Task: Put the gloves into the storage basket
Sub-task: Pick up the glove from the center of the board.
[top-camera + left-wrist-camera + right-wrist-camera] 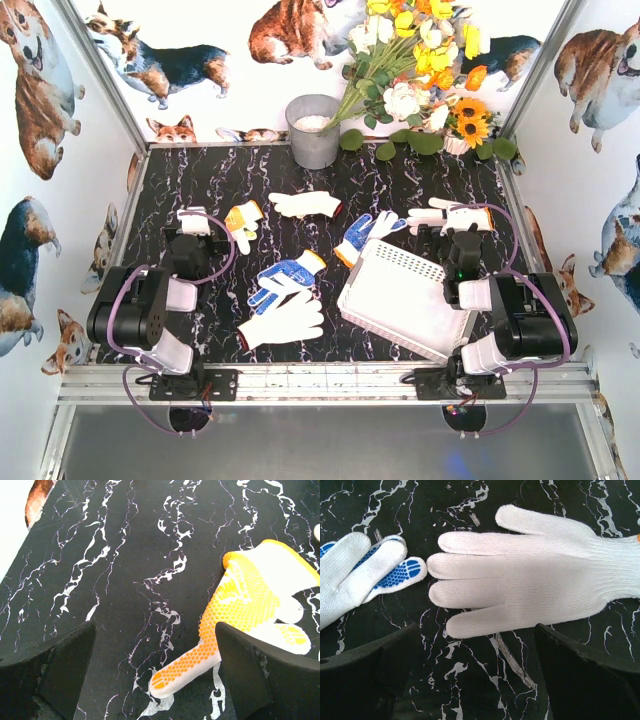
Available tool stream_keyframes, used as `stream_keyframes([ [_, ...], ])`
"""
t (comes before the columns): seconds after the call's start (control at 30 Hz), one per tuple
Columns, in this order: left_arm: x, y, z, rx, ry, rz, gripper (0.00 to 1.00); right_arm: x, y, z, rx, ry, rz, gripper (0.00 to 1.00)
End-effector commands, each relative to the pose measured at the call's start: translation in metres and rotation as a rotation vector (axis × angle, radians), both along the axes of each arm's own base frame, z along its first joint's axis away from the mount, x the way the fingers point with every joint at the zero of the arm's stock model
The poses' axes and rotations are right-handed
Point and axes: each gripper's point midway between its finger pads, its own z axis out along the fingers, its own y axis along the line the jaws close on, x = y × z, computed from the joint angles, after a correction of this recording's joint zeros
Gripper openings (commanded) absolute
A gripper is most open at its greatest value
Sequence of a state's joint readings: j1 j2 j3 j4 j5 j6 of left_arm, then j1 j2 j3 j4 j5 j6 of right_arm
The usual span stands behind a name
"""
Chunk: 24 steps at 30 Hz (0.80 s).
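Observation:
Six gloves lie on the black marble table. In the top view they are a yellow-palmed glove point(243, 218), a white glove point(305, 205), a blue-dotted glove point(362, 238), a white glove point(447, 215) at the right, a blue-dotted glove point(285, 277) and a white glove point(283, 322). The white storage basket point(400, 295) sits at the near right, turned at an angle. My left gripper point(196, 222) is open and empty, and the yellow-palmed glove point(255, 600) lies just ahead to its right. My right gripper point(463, 226) is open and empty, just short of the white glove point(530, 585).
A grey metal bucket point(314, 130) stands at the back centre, with a flower bouquet point(420, 70) to its right. Corgi-printed walls enclose the table on three sides. The fingertips of a blue-dotted glove point(360, 575) show in the right wrist view.

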<state>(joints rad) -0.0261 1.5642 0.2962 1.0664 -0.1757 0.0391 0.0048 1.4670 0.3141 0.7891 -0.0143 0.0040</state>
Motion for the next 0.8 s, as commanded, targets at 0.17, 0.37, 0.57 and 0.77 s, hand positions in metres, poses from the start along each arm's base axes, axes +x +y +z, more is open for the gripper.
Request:
stream_keyframes([
  [0.17, 0.007, 0.003, 0.013, 0.003, -0.041, 0.002, 1.00, 0.011, -0.001, 0.021, -0.003, -0.083, -0.005, 1.00],
  [0.37, 0.006, 0.007, 0.012, -0.002, -0.038, 0.026, 0.99, 0.011, -0.002, 0.020, -0.002, -0.081, -0.007, 1.00],
  [0.57, -0.009, 0.022, 0.044, 0.041, -0.042, 0.208, 1.00, -0.001, -0.033, 0.059, 0.013, -0.103, -0.218, 1.00],
  [0.77, -0.037, 0.037, 0.113, -0.079, -0.063, 0.360, 1.00, -0.034, -0.048, 0.137, 0.155, -0.110, -0.371, 1.00],
])
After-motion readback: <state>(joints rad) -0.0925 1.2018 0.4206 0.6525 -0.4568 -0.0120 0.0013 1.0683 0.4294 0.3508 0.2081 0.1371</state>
